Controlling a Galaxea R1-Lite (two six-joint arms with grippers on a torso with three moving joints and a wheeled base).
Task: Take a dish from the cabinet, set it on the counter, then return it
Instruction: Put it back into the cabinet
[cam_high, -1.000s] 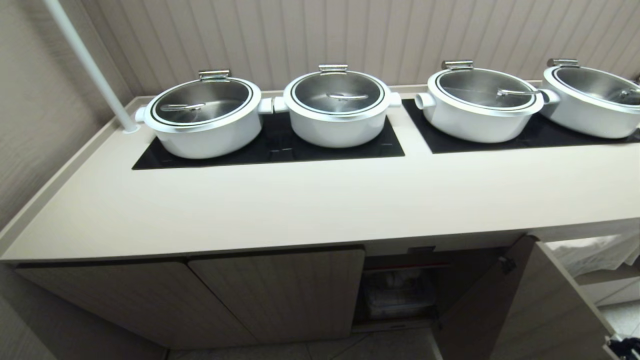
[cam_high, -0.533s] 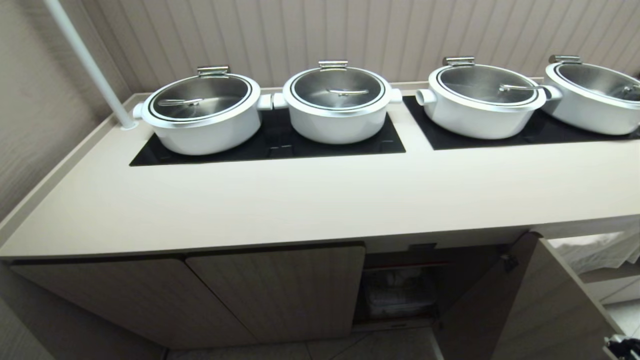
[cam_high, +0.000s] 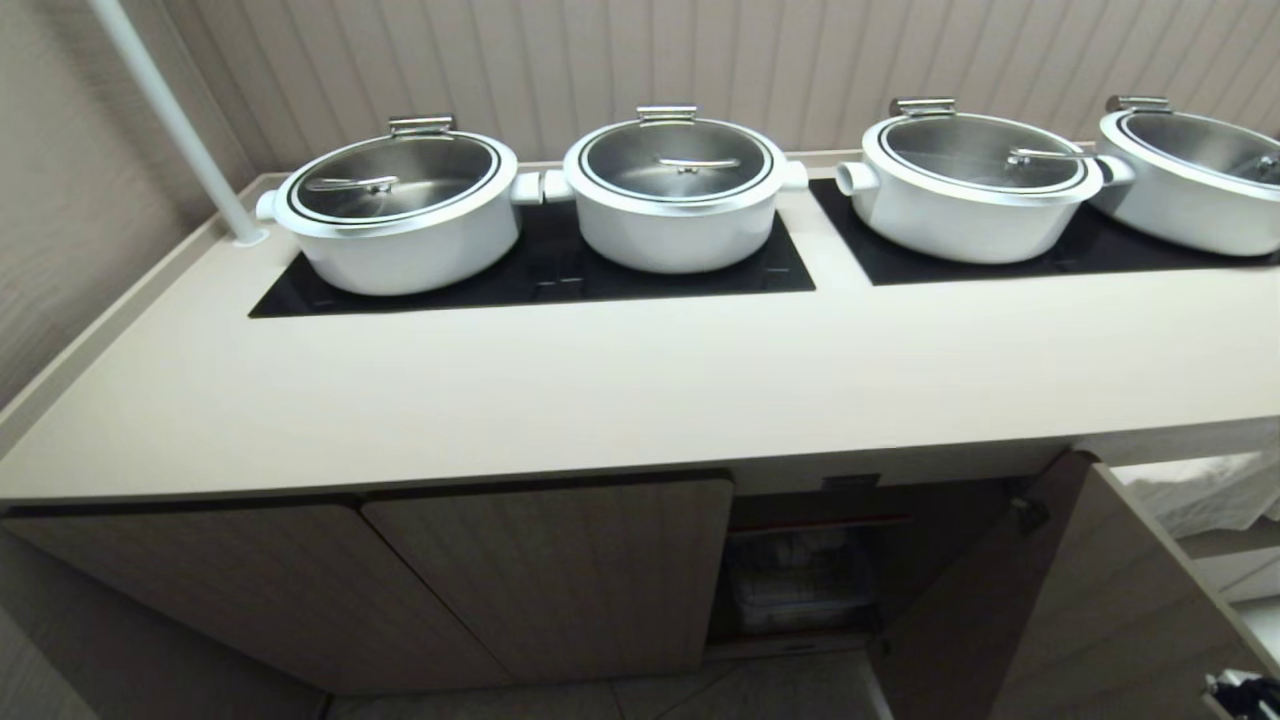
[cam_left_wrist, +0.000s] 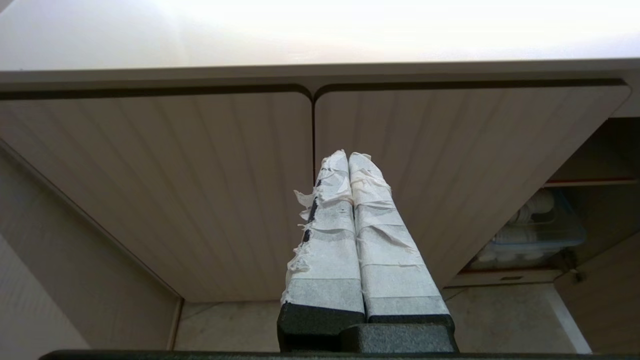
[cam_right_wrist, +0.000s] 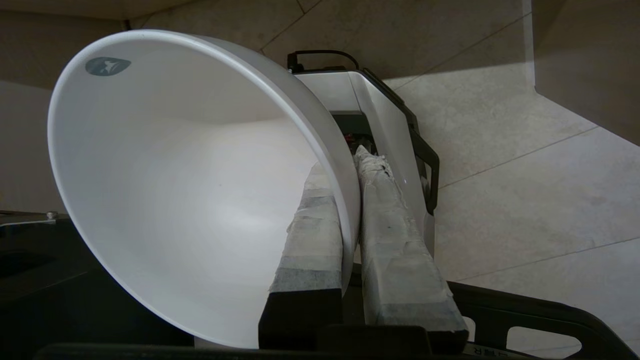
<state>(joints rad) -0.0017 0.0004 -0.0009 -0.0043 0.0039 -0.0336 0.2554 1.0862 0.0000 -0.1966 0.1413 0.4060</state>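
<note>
- The dish, a small plain white round ceramic bowl with a smooth glossy inside and a thin rim, was held tipped on its side in the right wrist view, its open mouth facing the camera.
- A small grey leaf-shaped mark sat just inside the bowl's rim.
- The right gripper was clamped on the bowl's wall, one tape-wrapped finger inside the bowl and the other outside, touching it.
- Beyond the bowl in that view lay pale stone floor tiles and a white and black part of the robot's body.
- The bowl did not show in the head view; only a dark bit of the right arm showed at that view's lower right corner, low beside the open door.
- The long smooth beige counter, taken as landmark, carried four large white pots with glass lids on black inset cooktop panels along its back.
- Below the counter's front edge stood the beige ribbed cabinet, two doors closed at the left.
- Right of those doors one door stood swung open, showing a clear plastic bin on the shelf inside.
- The left gripper hung in front of the closed doors below the counter, its taped fingers pressed together, holding nothing.
</note>
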